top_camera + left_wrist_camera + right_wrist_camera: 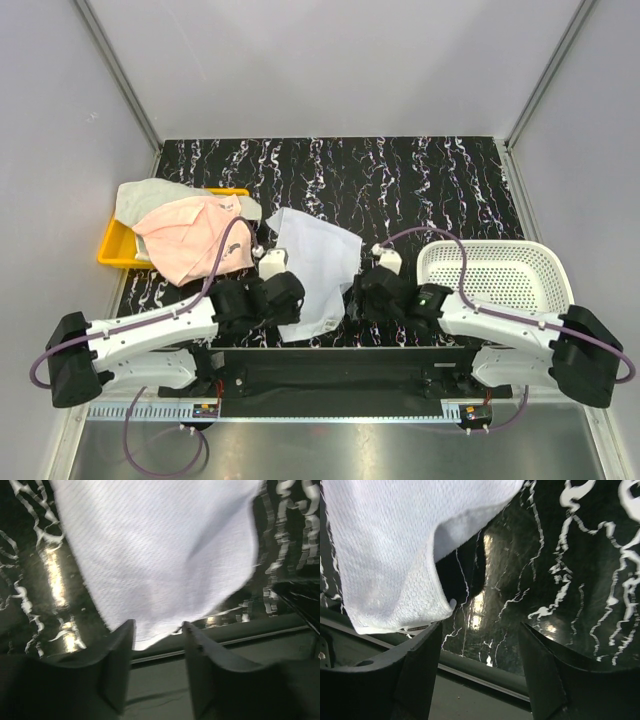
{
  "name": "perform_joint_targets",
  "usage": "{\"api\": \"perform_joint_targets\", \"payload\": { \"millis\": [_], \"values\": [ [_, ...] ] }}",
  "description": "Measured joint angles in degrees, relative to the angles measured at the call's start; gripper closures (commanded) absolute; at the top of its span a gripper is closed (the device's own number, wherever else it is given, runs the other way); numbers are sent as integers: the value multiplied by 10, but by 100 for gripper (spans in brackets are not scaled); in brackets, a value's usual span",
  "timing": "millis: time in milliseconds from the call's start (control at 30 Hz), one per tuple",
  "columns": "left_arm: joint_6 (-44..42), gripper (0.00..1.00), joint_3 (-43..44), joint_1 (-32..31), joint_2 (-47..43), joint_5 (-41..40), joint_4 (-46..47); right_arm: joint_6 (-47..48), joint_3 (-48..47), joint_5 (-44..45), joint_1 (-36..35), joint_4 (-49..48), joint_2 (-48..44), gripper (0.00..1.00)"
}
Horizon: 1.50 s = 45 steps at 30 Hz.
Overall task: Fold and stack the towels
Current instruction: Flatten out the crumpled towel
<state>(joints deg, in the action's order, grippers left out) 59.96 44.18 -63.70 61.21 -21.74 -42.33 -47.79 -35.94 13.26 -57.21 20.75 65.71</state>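
Towel in play: white textured cloth towel [318, 262], spread flat on the black white-veined surface [430, 185], between the two arms and only just clear of the other cloths.
Long axis: roughly 12 to 6 o'clock in the top view, the far end tipped a little toward 1. The near short edge faces the arm bases.
Left gripper [288, 298]: at the towel's near-left corner, with the cloth reaching away from it toward 12–1 o'clock. Its fingers [117, 665] stand apart. The hem dips into the gap at their tips and is not pinched.
Right gripper [362, 295]: just beside the near-right corner, with the cloth at about 10 o'clock from it. Its fingers [422, 670] are spread wide over bare surface, and the corner lies against the inner one, outside the gap.
Nearer arm: the left, whose corner is already lined up. I judge the right needs a short shift toward 9 o'clock before it can close on cloth.
Likely fold: near edge carried toward 12, along the long axis.
Waiting cloths: pale pink cloth towel [190, 240] and whitish crumpled cloth towel [145, 198], heaped over the yellow plastic tray [112, 248] at 9–10 o'clock.
Far right: white mesh plastic basket [500, 275], with nothing visible inside.
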Motion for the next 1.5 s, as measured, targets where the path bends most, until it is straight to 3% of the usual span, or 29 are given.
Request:
{"api": "perform_joint_targets", "payload": {
  "millis": [267,500,700,733,767,900,1233,1500],
  "values": [
    [16,66,-59,22,0,12,-15,-16,0,15,-58,-57,83,30],
    [6,58,-87,59,6,29,16,-15,-3,24,-67,-105,135,32],
    [-25,53,-93,98,51,43,61,-9,-38,27,-68,-120,197,55],
    [-30,52,-92,101,57,45,66,-9,-43,28,-68,-120,203,61],
    [-36,50,-90,104,62,47,68,-8,-47,28,-68,-119,207,75],
    [-63,44,-71,116,77,55,82,-5,-59,41,-68,-108,208,100],
    [-126,33,-27,144,84,86,114,6,-84,101,-40,8,112,100],
    [-147,38,-21,144,83,120,131,74,-161,117,60,58,79,100]
  ]
}}
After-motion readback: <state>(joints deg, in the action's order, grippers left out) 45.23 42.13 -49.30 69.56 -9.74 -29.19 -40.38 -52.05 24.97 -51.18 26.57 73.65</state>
